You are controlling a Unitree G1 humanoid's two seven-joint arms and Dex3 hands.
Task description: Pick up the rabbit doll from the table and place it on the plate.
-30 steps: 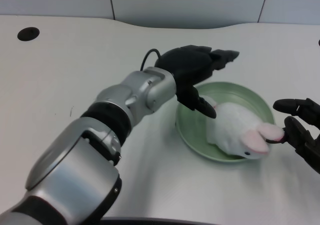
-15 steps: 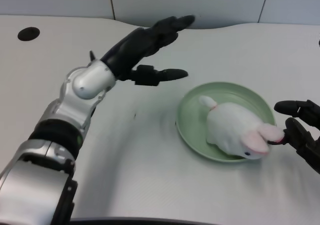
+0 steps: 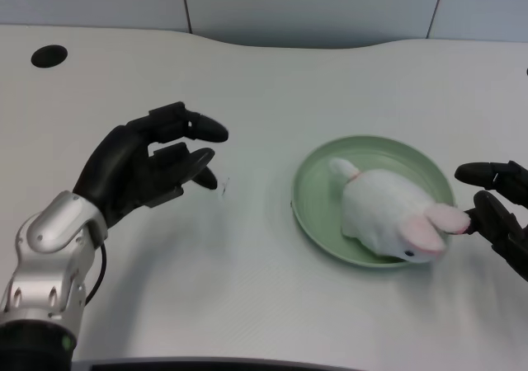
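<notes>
Closing stage of the placement. You see the rabbit doll (image 3: 388,214) lying on the green plate (image 3: 318,190), its white body across the middle and its pink-eared head reaching the rim on the side nearest the idle right hand (image 3: 499,214), whose fingertips stand just beside the ears. Your left hand (image 3: 148,169) hovers over the bare white bench (image 3: 247,74), well apart from the plate, fingers closing and curled in, holding nothing. Judged from this layout, the carry is complete and only the retreat of the left arm remains. The next move asks little of you: draw the left hand toward your side and leave the doll undisturbed on the plate.
</notes>
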